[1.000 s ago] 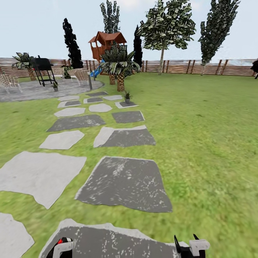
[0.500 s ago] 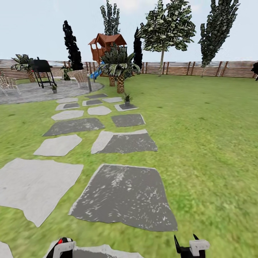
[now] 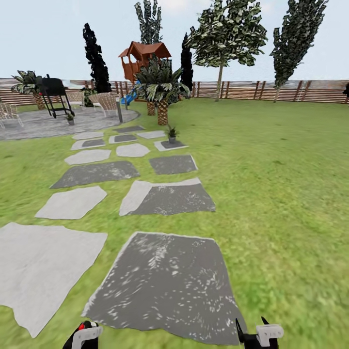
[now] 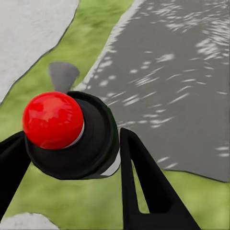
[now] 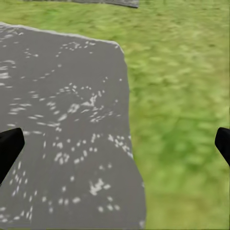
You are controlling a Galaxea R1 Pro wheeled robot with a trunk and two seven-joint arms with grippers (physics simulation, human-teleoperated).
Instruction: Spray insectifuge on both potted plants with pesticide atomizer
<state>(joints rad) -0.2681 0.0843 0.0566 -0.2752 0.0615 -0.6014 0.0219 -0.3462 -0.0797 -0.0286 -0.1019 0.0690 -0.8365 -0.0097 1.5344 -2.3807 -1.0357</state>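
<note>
The stepping stones [image 3: 165, 283] lie nearer than one second ago: the camera has advanced along the lawn [image 3: 271, 194]. One potted plant [image 3: 171, 133] stands beyond the stones, another [image 3: 71, 118] on the patio [image 3: 39, 123]. The left wrist view shows the left gripper [image 4: 72, 158] closed around the atomizer [image 4: 69, 136]. The right gripper [image 5: 115, 143] is wide open, empty.

Red-tipped black pesticide atomizer [image 4: 67, 134] clamped in left gripper [image 4: 72, 158]; small potted plant [image 3: 171, 132] far ahead.
</note>
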